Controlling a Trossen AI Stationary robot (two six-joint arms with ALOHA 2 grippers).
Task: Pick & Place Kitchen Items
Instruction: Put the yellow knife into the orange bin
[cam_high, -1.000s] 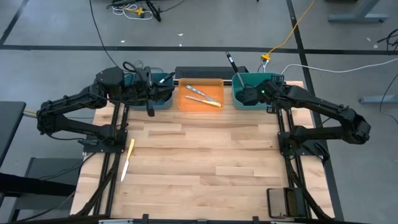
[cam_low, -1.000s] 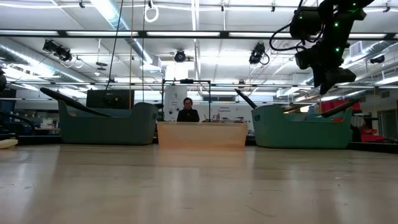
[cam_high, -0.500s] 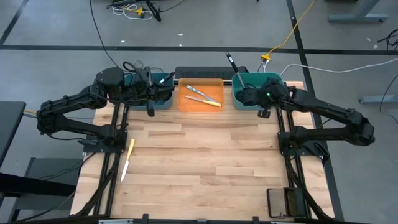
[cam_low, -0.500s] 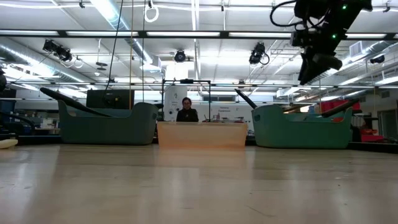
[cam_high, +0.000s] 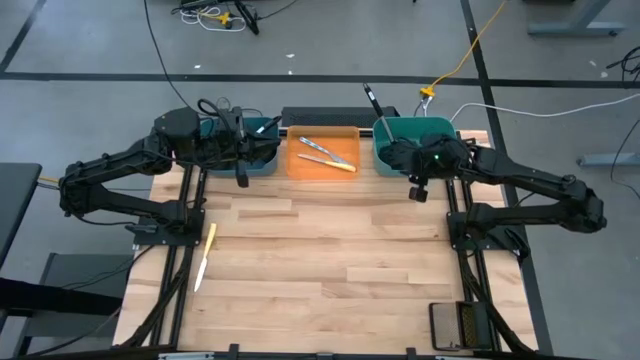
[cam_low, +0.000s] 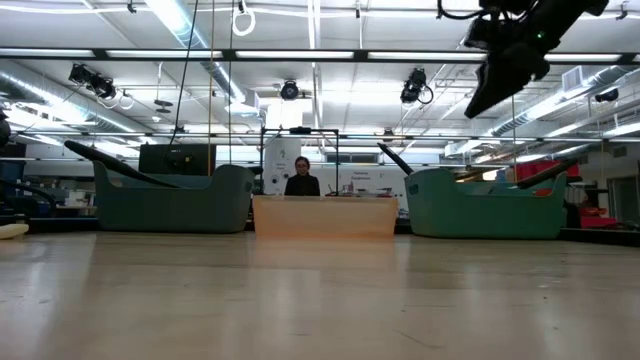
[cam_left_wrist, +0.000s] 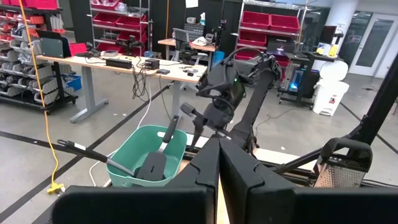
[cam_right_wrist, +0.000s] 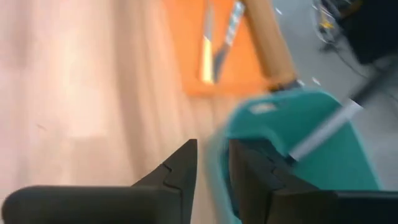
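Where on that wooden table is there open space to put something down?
The wooden table is bare across its middle and near half, apart from one yellow-handled knife by the left edge and a grater at the near right corner. The far edge is crowded: two teal bins, an orange bin and both claws.

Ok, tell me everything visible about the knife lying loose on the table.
The knife lies flat on the wooden table, near its left edge, in front of the left arm's base. It has a yellow handle and a slim pale blade, handle toward the bins, blade pointing to the table's front, slightly slanted. Nothing touches it but the tabletop; both pincers are far off by the bins. In the low view it shows only as a pale sliver.
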